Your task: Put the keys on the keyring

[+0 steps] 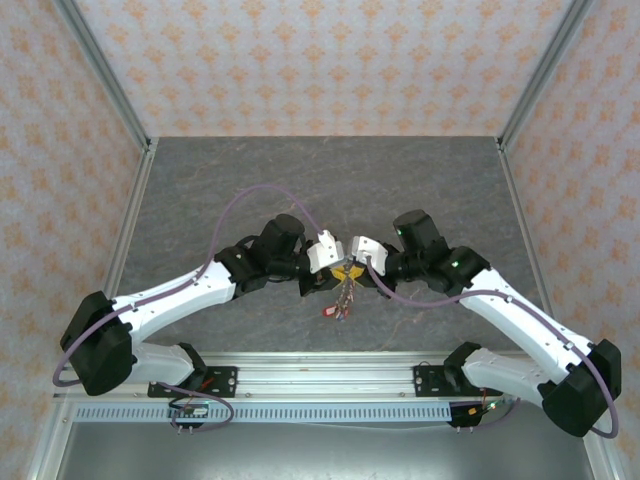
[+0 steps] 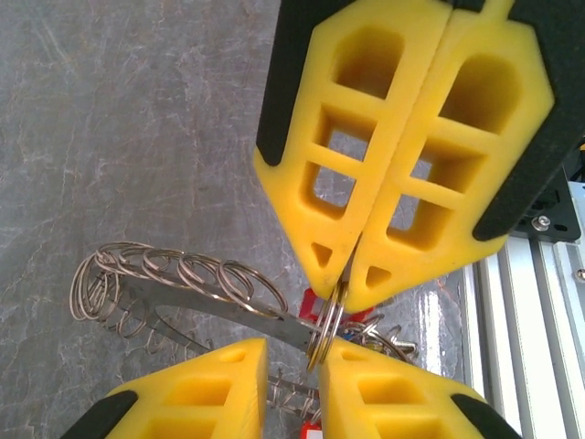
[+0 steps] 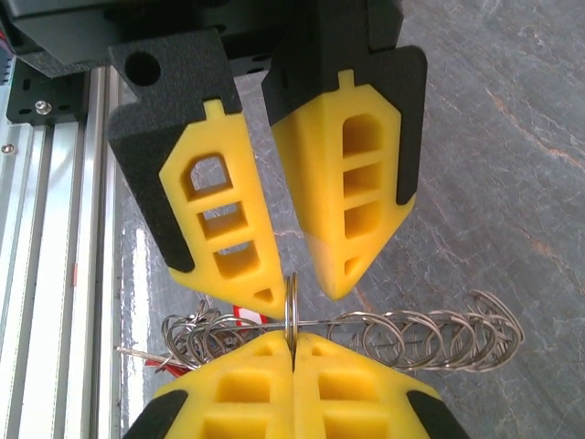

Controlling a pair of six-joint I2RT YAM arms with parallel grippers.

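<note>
Nearby, rail [image 2: 526, 306], right claw [image 2: 347, 283] pinching keys [image 2: 313, 302], keyring [image 2: 260, 322]

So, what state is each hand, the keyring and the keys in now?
Left hand: slightly open.
Right hand: shut on the small ring.
Keyring: edge-on between the hands, wire loops along it.
Keys: bunched near the hands, one red tag showing.

On the overhead feed I can't count the keys [image 1: 338, 300]; they're a tiny tangle below the wrists. In my right wrist view the lower half of the split ring [image 3: 291, 302] is hidden between the pressed-together fingers of the right gripper [image 3: 292, 340], which the bottom edge crops. In the left wrist view the keyring [image 2: 210, 306] runs behind the left gripper [image 2: 292, 347], and a red tag [image 2: 313, 300] is mostly covered.
</note>
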